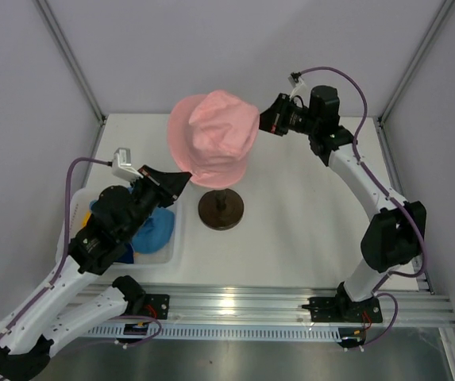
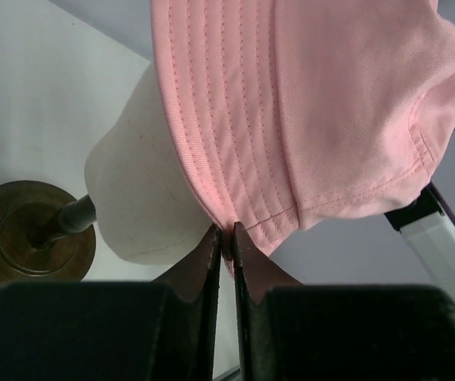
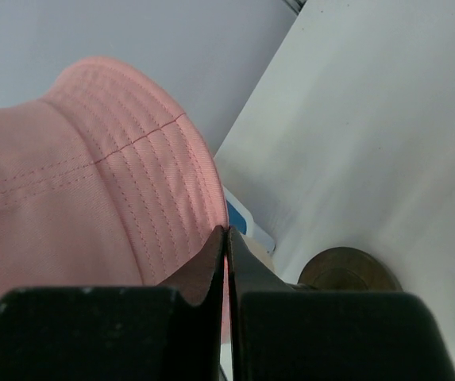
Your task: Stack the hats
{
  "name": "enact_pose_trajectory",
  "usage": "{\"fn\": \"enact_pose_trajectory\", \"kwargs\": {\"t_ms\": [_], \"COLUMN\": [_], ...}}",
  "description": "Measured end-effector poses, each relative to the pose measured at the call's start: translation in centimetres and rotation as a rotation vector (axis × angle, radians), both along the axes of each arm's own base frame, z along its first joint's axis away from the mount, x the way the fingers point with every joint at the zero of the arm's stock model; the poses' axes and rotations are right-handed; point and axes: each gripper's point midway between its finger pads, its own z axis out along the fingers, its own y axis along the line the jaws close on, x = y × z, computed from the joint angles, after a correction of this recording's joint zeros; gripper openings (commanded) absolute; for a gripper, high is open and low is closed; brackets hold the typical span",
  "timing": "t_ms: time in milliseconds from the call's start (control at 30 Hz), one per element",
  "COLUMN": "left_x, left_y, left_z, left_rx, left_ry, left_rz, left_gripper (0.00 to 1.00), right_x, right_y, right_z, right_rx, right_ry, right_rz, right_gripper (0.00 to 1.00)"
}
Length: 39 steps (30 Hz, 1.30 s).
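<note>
The pink hat (image 1: 214, 136) is held over the beige head form (image 2: 136, 198), which stands on a dark brown round base (image 1: 221, 209). My left gripper (image 1: 181, 181) is shut on the hat's near-left brim (image 2: 243, 214). My right gripper (image 1: 264, 119) is shut on the far-right brim (image 3: 156, 190). In the left wrist view the head form shows below the brim, only partly covered. A light blue hat (image 1: 156, 228) and a bit of yellow hat (image 1: 129, 255) lie in the clear tray (image 1: 173, 248) at left, under my left arm. The navy hat is hidden.
The stand's base also shows in the left wrist view (image 2: 28, 234) and the right wrist view (image 3: 350, 270). The tray sits at the table's left edge. White enclosure walls and metal posts surround the table.
</note>
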Motion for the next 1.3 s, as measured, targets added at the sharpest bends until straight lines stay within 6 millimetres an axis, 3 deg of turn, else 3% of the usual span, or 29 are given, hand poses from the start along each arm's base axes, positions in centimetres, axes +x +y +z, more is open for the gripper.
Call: {"fn": "enact_pose_trajectory", "kwargs": {"t_ms": [167, 267, 300, 400, 567, 633, 700, 767, 900, 1067, 1233, 1300], "left_x": [-0.9, -0.9, -0.8, -0.8, -0.9, -0.5, 0.8, 2.6, 6.7, 9.5, 9.6, 9.6], "left_y": [0.6, 2.2, 2.9, 4.7, 7.4, 7.9, 8.0, 7.5, 5.8, 3.5, 2.6, 2.3], "left_z": [-0.4, -0.1, 0.3, 3.4, 12.0, 14.3, 15.1, 14.2, 10.2, 5.3, 5.1, 5.3], "left_rx": [0.049, 0.088, 0.107, 0.159, 0.182, 0.179, 0.195, 0.218, 0.240, 0.229, 0.172, 0.150], "left_ry": [-0.011, -0.035, -0.050, -0.138, -0.306, -0.343, -0.348, -0.315, -0.191, -0.044, -0.042, -0.047], "left_rz": [0.013, 0.073, 0.099, 0.162, 0.242, 0.257, 0.261, 0.244, 0.157, 0.050, 0.011, -0.002], "left_gripper": [0.39, 0.54, 0.64, 0.74, 0.82, 0.86, 0.89, 0.91, 0.89, 0.89, 0.81, 0.67], "right_x": [1.7, 1.9, 1.8, 1.7, 1.6, 1.5, 1.4, 1.4, 1.2, 1.0, 0.5, 0.3], "right_y": [1.0, 1.1, 1.1, 1.1, 1.3, 1.3, 1.3, 1.3, 1.3, 1.3, 1.2, 1.1], "right_z": [0.0, 0.0, 0.0, 0.0, 0.1, 0.0, -0.1, -0.3, -0.4, -0.5, -0.6, -0.6], "right_rx": [-0.021, -0.036, -0.041, -0.052, -0.076, -0.084, -0.091, -0.098, -0.106, -0.113, -0.113, -0.113], "right_ry": [0.010, 0.007, 0.004, -0.005, -0.016, -0.017, -0.020, -0.025, -0.028, -0.035, -0.035, -0.034], "right_rz": [0.046, 0.058, 0.062, 0.076, 0.105, 0.111, 0.115, 0.119, 0.127, 0.135, 0.139, 0.141], "right_gripper": [0.00, 0.00, 0.00, 0.00, 0.00, 0.00, 0.00, 0.00, 0.00, 0.01, 0.01, 0.01]}}
